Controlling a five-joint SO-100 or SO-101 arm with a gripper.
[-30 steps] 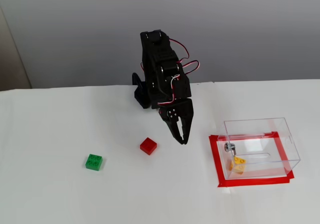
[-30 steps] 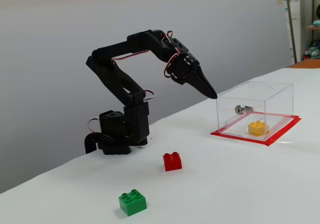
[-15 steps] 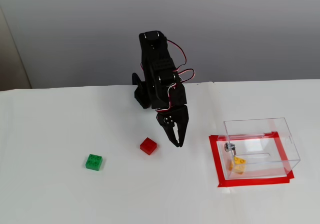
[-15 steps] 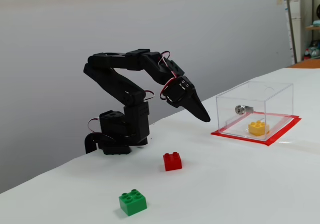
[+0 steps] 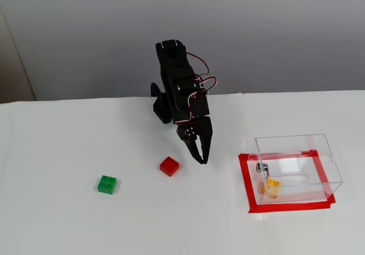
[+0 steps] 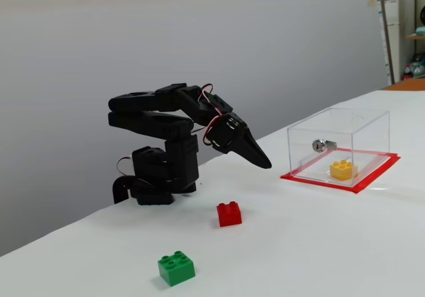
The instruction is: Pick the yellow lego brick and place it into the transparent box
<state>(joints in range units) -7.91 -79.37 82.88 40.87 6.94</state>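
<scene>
- The white table [image 5: 68,226] carries everything; it fills the lower part of both fixed views.
- The black arm [image 6: 159,147] sits folded low over its base, with red and white wires looping along its upper links.
- The transparent box [image 5: 296,152] stands inside a red tape outline [image 5: 246,183], well to the right of the arm in both fixed views; a small metal knob [image 6: 321,145] shows on one wall.
- The gripper [image 5: 202,159] points down and hangs above the table, empty, with its jaws together; it is near the red brick and apart from the box.
- The green brick [image 5: 106,184] lies farthest from the box, alone on the table.
- The red brick [image 5: 169,166] lies just left of the gripper tip in one fixed view.
- The yellow lego brick [image 6: 343,170] rests on the floor inside the transparent box, below the knob.
</scene>
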